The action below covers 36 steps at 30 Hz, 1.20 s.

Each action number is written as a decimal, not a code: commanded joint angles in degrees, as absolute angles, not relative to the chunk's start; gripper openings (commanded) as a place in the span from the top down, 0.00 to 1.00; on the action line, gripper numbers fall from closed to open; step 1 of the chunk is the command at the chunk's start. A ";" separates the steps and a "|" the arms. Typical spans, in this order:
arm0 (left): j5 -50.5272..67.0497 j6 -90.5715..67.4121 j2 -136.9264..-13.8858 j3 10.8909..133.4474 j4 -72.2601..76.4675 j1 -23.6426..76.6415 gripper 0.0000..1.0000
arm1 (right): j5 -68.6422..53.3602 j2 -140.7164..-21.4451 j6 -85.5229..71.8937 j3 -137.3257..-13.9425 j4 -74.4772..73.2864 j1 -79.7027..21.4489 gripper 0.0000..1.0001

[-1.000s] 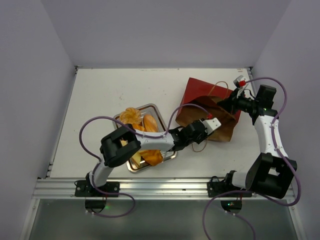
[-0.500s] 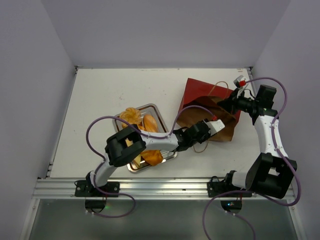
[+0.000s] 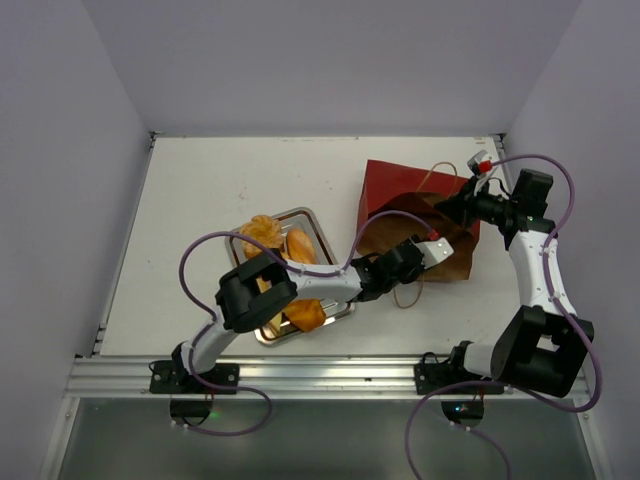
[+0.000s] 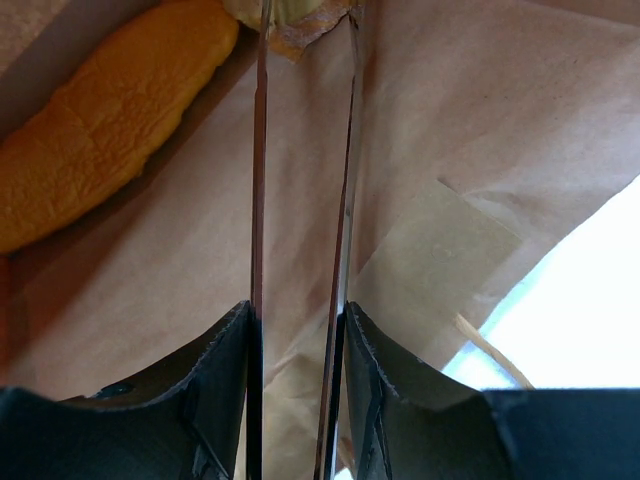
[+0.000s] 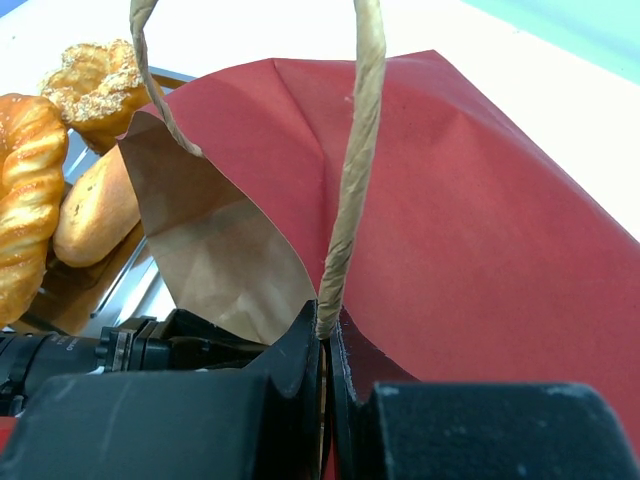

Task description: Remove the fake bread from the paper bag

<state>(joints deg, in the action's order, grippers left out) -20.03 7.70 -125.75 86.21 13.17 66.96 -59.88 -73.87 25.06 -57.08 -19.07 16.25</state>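
The dark red paper bag (image 3: 400, 185) lies on its side at the right of the table, its brown mouth facing the tray. My left gripper (image 3: 432, 247) is inside the mouth, jaws a little apart (image 4: 305, 12). A golden baguette (image 4: 100, 110) lies deep in the bag to the left of the fingers. A pale yellow piece (image 4: 295, 15) sits right at the fingertips; I cannot tell whether they touch it. My right gripper (image 3: 462, 205) is shut on the bag's tan string handle (image 5: 350, 200) and holds the upper side of the bag (image 5: 480, 200) up.
The silver tray (image 3: 300, 213) left of the bag holds several bread pieces: a braided loaf (image 5: 25, 180), a seeded round piece (image 5: 95, 85) and a brown roll (image 5: 95, 205). The second handle loop (image 3: 405, 295) lies on the table by the bag mouth.
My left gripper has moved only slightly inside the bag mouth. The right gripper has kept its hold on the handle and stayed in place.
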 commanded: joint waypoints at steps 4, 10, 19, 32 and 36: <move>-23.38 9.93 -127.35 89.38 16.00 67.41 0.57 | -63.90 -72.86 23.91 -57.39 -17.67 16.35 0.96; -23.38 10.11 -128.32 90.35 15.65 67.33 0.73 | -64.42 -72.68 23.82 -57.39 -17.75 16.43 0.96; -25.13 8.18 -123.32 85.08 16.52 67.41 1.00 | -62.15 -72.07 22.68 -56.95 -16.44 16.35 0.96; -21.54 3.78 -106.71 69.72 15.29 68.81 1.00 | -51.95 -71.11 17.32 -55.11 -10.72 16.35 0.97; -20.74 2.73 -100.74 65.13 13.81 69.70 1.00 | -50.71 -70.67 16.61 -54.84 -10.11 16.35 0.97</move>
